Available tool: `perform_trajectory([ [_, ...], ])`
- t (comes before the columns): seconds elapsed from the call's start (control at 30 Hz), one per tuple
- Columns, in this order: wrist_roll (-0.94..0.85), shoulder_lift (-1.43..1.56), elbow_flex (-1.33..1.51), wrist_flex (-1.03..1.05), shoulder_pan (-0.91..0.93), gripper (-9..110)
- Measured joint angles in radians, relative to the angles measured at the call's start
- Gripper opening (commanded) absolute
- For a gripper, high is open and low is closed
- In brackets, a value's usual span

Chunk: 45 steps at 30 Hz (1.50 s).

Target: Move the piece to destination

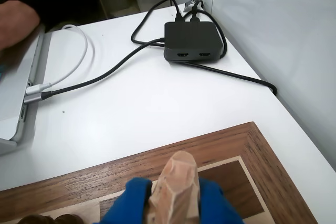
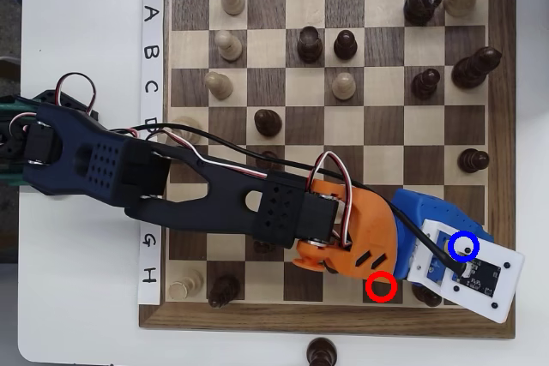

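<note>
Beyond my board lay a white table (image 1: 157,103) carrying a black hub box (image 1: 191,41) with dark cables (image 1: 100,77), a white cable (image 1: 79,51), and a grey laptop (image 1: 18,93). One dark piece (image 2: 322,352) stood off the chessboard (image 2: 326,315).

surface: we see a plain white top (image 1: 157,108), matte and evenly lit, with soft shadows.
wall: a white panel (image 1: 273,30) rises along the right edge in the wrist view.
clutter: a black box (image 1: 192,41) with two ports sits near the far edge; black cables (image 1: 105,74) run from it, one toward a grey device (image 1: 21,87) at the left, and a white cable runs from that device back behind it.
board frame: we see a dark wood border (image 2: 326,315) in the overhead view.
</note>
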Motion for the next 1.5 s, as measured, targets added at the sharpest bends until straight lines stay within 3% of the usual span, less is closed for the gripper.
perform_trajectory([
  [0.87,-0.038,-0.055,0.0,-0.008,0.0,7],
  [1.13,-0.075,-0.055,0.0,-0.009,0.0,30],
  [1.5,-0.075,-0.055,0.0,-0.009,0.0,32],
])
